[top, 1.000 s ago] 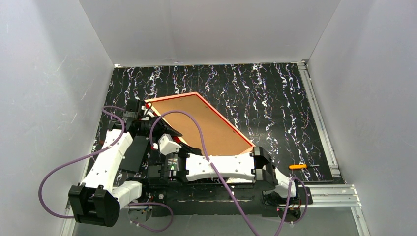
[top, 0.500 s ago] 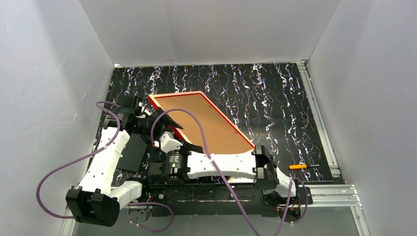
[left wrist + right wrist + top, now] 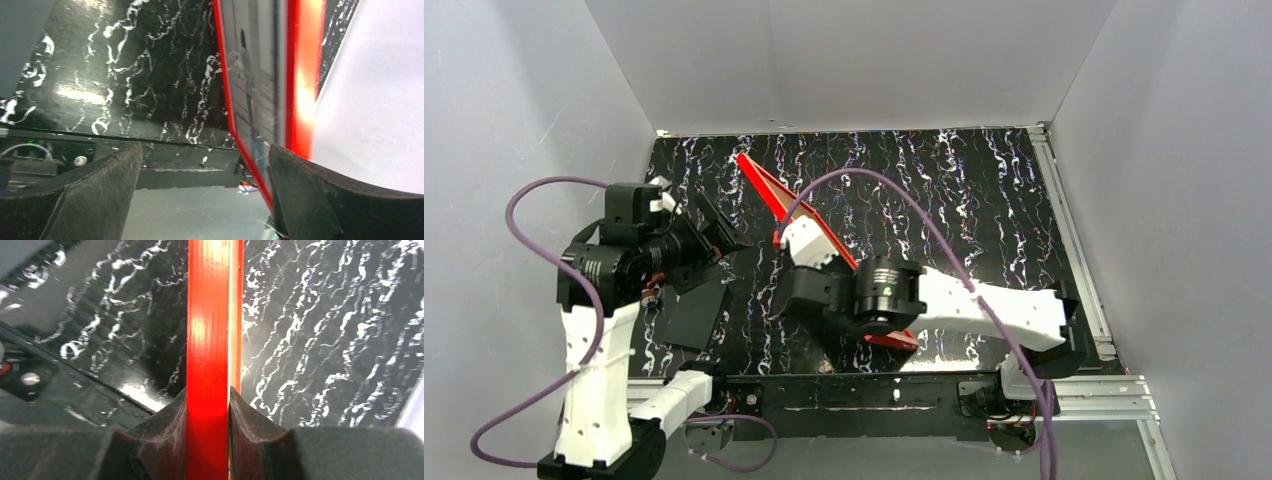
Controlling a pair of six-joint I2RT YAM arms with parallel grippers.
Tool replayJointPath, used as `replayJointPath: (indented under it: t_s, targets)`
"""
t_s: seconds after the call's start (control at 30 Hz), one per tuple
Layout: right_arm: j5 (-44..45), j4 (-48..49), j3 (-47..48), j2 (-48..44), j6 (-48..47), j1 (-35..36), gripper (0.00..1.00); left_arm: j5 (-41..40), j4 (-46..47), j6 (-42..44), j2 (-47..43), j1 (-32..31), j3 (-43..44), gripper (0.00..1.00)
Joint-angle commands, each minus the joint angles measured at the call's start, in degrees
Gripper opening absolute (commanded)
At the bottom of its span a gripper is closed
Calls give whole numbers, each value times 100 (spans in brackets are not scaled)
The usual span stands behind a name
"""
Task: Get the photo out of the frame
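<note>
Since a second ago the frame (image 3: 764, 187) has swung from lying back-up to standing on edge mid-table (image 3: 984, 200), the photo (image 3: 250, 100) inside it. Right gripper (image 3: 208, 410) is clamped on the rim. Left gripper (image 3: 202, 170) hangs spread and empty over the table's left side. Best guess: steady the rim and press the backing out evenly.

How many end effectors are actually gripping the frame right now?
1. The right end effector is shut on the frame, clamping its red edge and holding it up on edge. The left end effector is open beside it, gripping nothing.

walls (image 3: 854, 60): plain grey | tabletop (image 3: 984, 200): black, white-veined, perhaps marble-print | light: even
</note>
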Motion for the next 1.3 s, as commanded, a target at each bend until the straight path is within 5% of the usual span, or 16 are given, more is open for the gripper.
replayJointPath:
  t_s: [0.0,0.37,0.8,1.27]
  targets:
    - [-490,910,1,-634,91,-347,1,-589,-738,385,-188,30,33,98]
    - [-2676,3694,-3648,-3154,505,-2328,1,-367,-761,595,-442,30,-593,98]
    - [-4462,4670,-5183,-4174,926,-4125,1,-129,-684,495,-558,30,-711,98]
    - [-5288,5017,-5298,-3334,1022,-4891,1,-49,-686,470,-629,30,-860,98]
